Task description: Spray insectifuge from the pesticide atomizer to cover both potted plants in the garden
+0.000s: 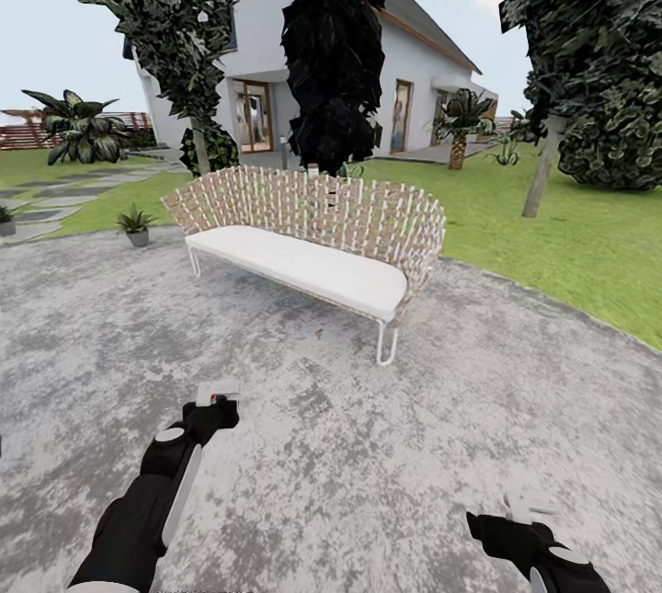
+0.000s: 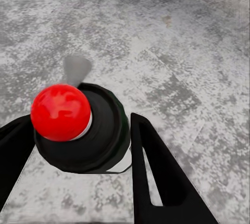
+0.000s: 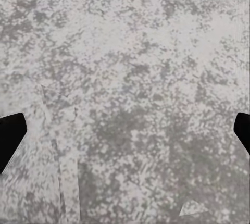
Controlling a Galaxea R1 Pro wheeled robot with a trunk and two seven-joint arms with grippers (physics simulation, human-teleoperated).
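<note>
- so nearest to the robot, the left pincer point(image 1: 213, 402) is clamped around the pesticide atomizer point(image 1: 217, 392); in the left wrist view the bottle point(image 2: 83, 130) sits right between the two dark fingers point(image 2: 156, 172), dark body with the red spot facing the camera, hanging over bare paving
- the right pincer point(image 1: 526, 508) is low on the other side of the head view, holding nothing; in its own wrist view the finger tips point(image 3: 10, 133) sit at opposite edges with paving between them, so I'd call it spread wide
- everything under both arms is the round grey patio point(image 1: 368, 446), mottled and bare close in
- mid-distance there's a woven bench with a white cushion point(image 1: 313, 248) standing on the patio; not part of the job, just something to steer around
- the bit that matters: one potted plant point(image 1: 136, 225) sits at the patio's far left edge, just left of the bench, well ahead of and slightly left of the loaded left arm; a second little pot point(image 1: 5, 221) is cut off by the picture's left border, further left by the stepping stones
- so the plants lie forward-left, on the same side as the arm carrying the bottle; my guess is the base needs to roll that way before spraying is worth trying, since they're well apart from the nozzle right now
- way back: lawn point(image 1: 552, 234), dark trees, a white house, a palm
</note>
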